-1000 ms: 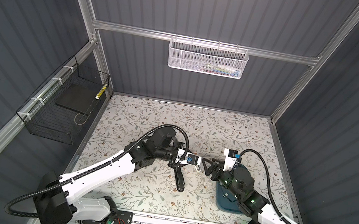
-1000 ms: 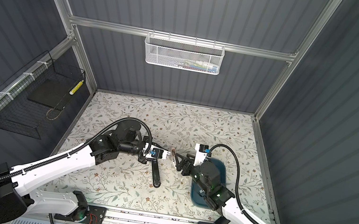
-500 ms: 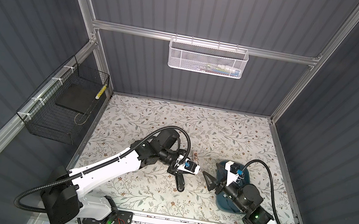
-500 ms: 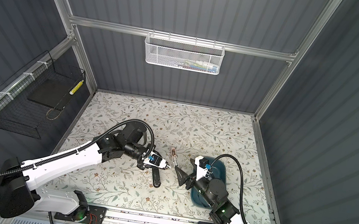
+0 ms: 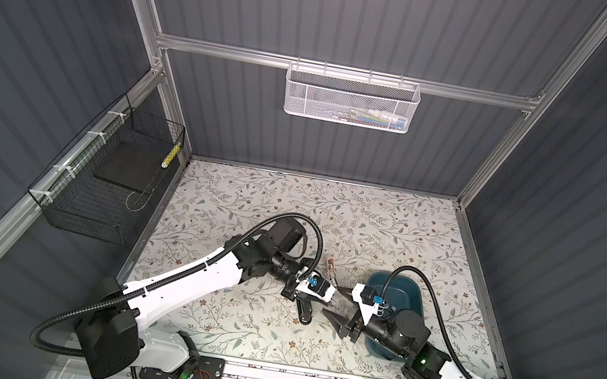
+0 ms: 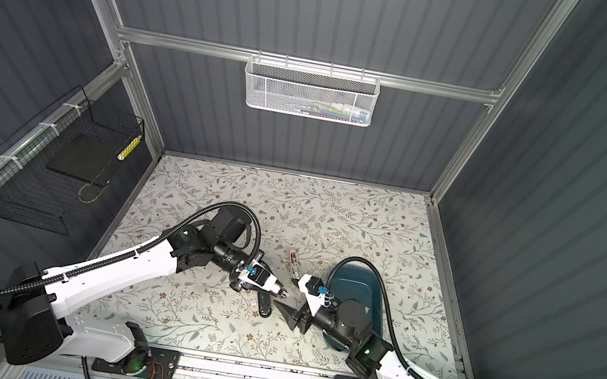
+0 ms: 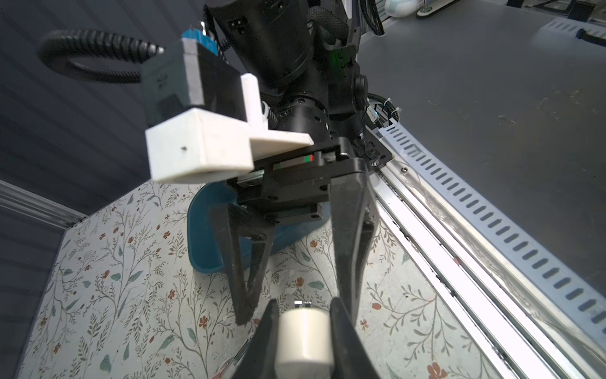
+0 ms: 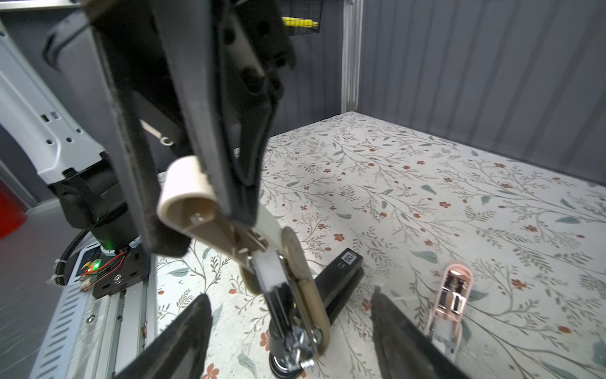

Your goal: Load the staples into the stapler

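My left gripper (image 5: 330, 299) (image 7: 303, 306) is shut on a cream stapler (image 8: 295, 262), clamping its rounded end (image 7: 303, 334). The stapler's hinged parts and metal rail hang open toward my right gripper (image 5: 334, 301) (image 8: 288, 298). That gripper stands open, one fingertip on each side of the stapler's tip without touching it. In both top views the grippers meet at mid table (image 6: 281, 292). No staples show in any view.
A black stapler (image 5: 303, 311) (image 8: 341, 279) lies on the flowered table just under the grippers. A pink stapler (image 5: 330, 265) (image 8: 454, 295) lies behind them. A blue tray (image 5: 397, 295) sits under the right arm. Wire baskets hang on the left and back walls.
The left gripper has carried the cream stapler toward the front of the table. The right gripper drew back and toward the front, and now faces the stapler's tip again, still open.
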`<state>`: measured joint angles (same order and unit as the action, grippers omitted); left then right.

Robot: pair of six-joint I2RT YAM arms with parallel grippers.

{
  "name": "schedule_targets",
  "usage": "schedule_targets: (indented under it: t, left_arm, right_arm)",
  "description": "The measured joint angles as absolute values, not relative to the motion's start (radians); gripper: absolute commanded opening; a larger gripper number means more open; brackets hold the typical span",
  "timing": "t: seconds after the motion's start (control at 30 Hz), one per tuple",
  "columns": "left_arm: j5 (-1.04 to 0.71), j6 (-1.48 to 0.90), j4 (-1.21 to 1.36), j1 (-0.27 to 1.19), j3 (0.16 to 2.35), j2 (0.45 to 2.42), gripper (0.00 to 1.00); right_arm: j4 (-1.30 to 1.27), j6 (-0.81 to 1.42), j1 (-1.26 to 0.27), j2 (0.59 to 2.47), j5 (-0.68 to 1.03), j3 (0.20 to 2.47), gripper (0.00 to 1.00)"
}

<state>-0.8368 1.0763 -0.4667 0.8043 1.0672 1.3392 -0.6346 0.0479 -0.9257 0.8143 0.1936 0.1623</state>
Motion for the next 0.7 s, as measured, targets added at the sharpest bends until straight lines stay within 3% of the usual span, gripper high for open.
schedule_targets:
  t: [0.23, 0.47, 0.63, 0.67, 0.7]
  left_arm:
    - [-0.870, 1.090, -0.484, 0.818, 1.081, 1.366, 0.00]
    - [-0.876, 1.105, -0.490, 0.819, 1.082, 1.366, 0.00]
    - [-0.869, 1.103, -0.495, 0.817, 1.083, 1.366, 0.00]
    - [-0.866, 1.103, -0.495, 0.817, 1.083, 1.366, 0.02]
    - [-0.865, 1.103, -0.495, 0.817, 1.083, 1.366, 0.14]
  right_arm:
    - [-0.643, -0.006, -0.998, 0.905, 0.129, 0.212, 0.63]
    - [-0.634, -0.032, -1.022, 0.955, 0.070, 0.247, 0.38]
    - [-0.624, -0.070, -1.033, 0.957, 0.064, 0.250, 0.26]
    - [-0.622, -0.073, -1.034, 0.957, 0.064, 0.250, 0.25]
    - [-0.619, -0.073, -1.034, 0.956, 0.064, 0.251, 0.24]
